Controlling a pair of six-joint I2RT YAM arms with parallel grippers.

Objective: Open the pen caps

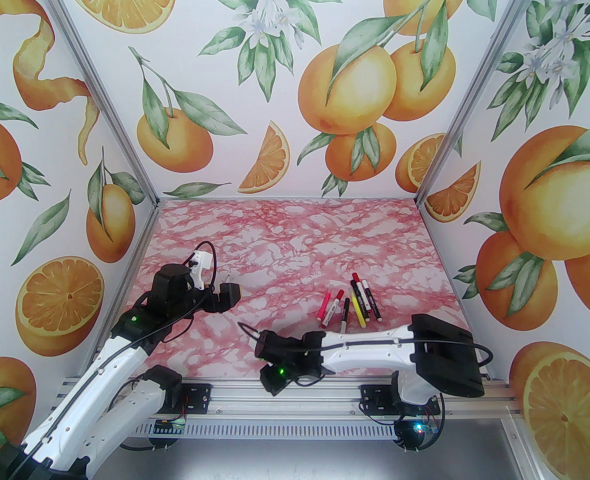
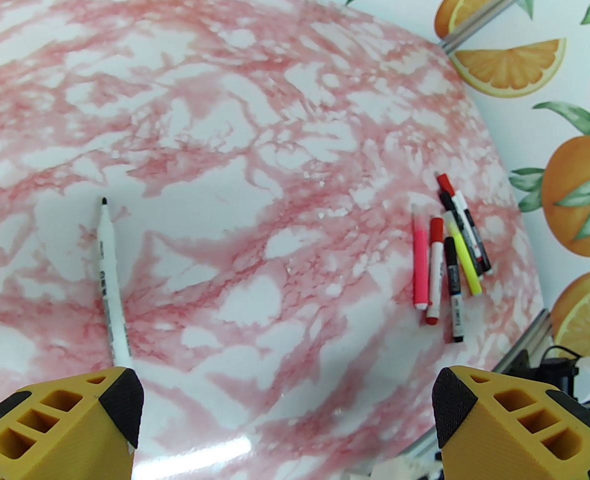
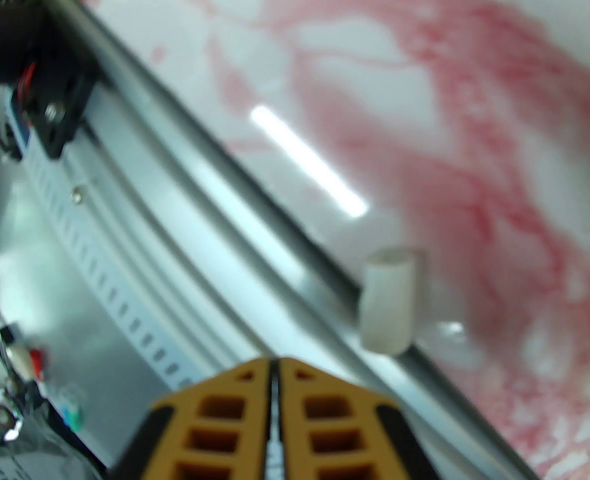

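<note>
— How far?
— One pen [image 2: 110, 278] is uncapped, and a white cap [image 3: 387, 300] lies by the near edge of the table [image 2: 255, 118]. I think the other pens [image 2: 447, 258], toward the right edge, are capped.
— Grippers?
— My left gripper [image 2: 287, 403] is apart, my right gripper [image 3: 274, 363] is together, both empty.

A robot test cell in a lab rather than a lived-in room. Flat wall panels [image 1: 255, 68] printed with painted oranges, leaves and blossom box in a small bench [image 1: 285, 228] covered in glossy pink marble-pattern film. Bare aluminium posts [image 1: 102, 98] join the panels at the far corners. Along the near edge, a slotted aluminium rail [image 1: 325, 400] carries two white-and-black robot arms, the left arm [image 1: 120, 358] and the right arm [image 1: 365, 348]. Small circuit boards [image 1: 171, 425] with glowing lights sit at their bases.
</note>
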